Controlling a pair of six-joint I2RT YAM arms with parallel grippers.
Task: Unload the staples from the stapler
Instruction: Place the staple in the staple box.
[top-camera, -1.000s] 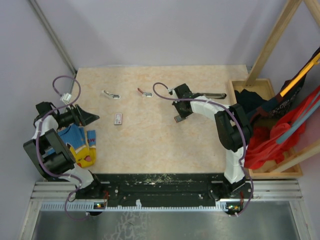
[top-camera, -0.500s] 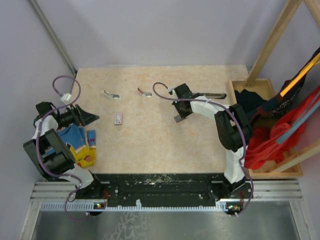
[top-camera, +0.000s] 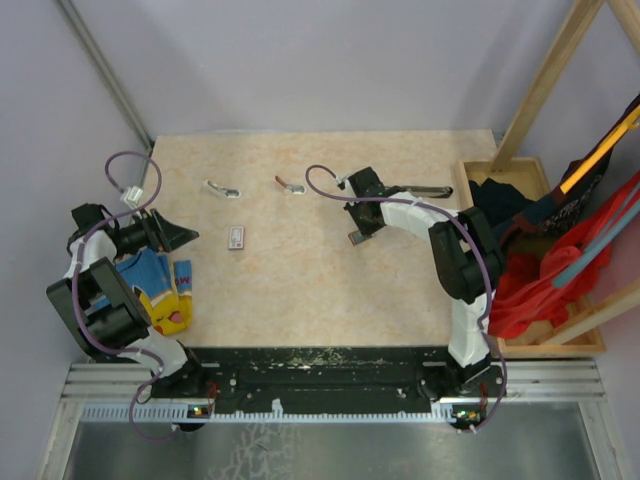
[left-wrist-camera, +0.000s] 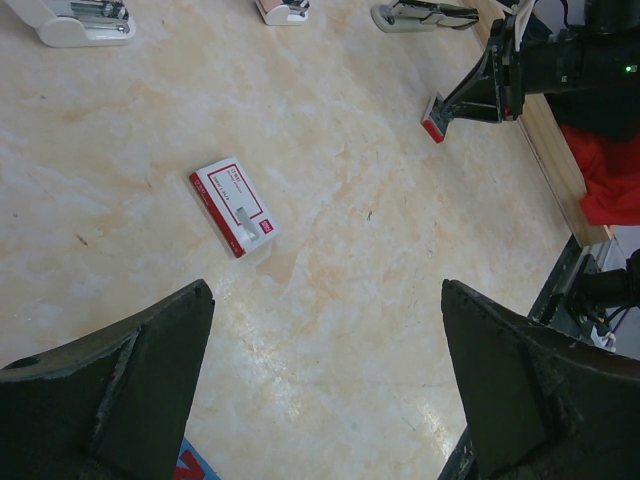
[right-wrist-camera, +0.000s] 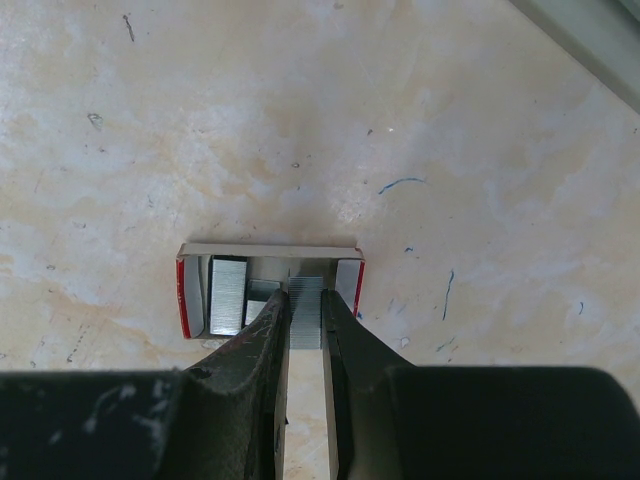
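Observation:
The stapler (top-camera: 425, 189) lies at the back right of the table, black arm over a silvery base, also in the left wrist view as the stapler (left-wrist-camera: 420, 15). My right gripper (top-camera: 358, 237) (right-wrist-camera: 307, 305) points down over a small open red-sided box (right-wrist-camera: 270, 262) and is shut on a grey strip of staples (right-wrist-camera: 306, 322). More staple strips (right-wrist-camera: 226, 294) lie inside that box. My left gripper (top-camera: 185, 237) (left-wrist-camera: 325, 290) hangs at the table's left edge, open, with only bare tabletop between its fingers.
A white-and-red box (top-camera: 236, 237) (left-wrist-camera: 232, 205) lies mid-left. A white stapler-like item (top-camera: 222, 188) and a small clip with a red tail (top-camera: 290, 184) sit at the back. A blue-and-yellow cloth (top-camera: 160, 285) lies left; a wooden crate (top-camera: 575, 335) with red cloth stands right.

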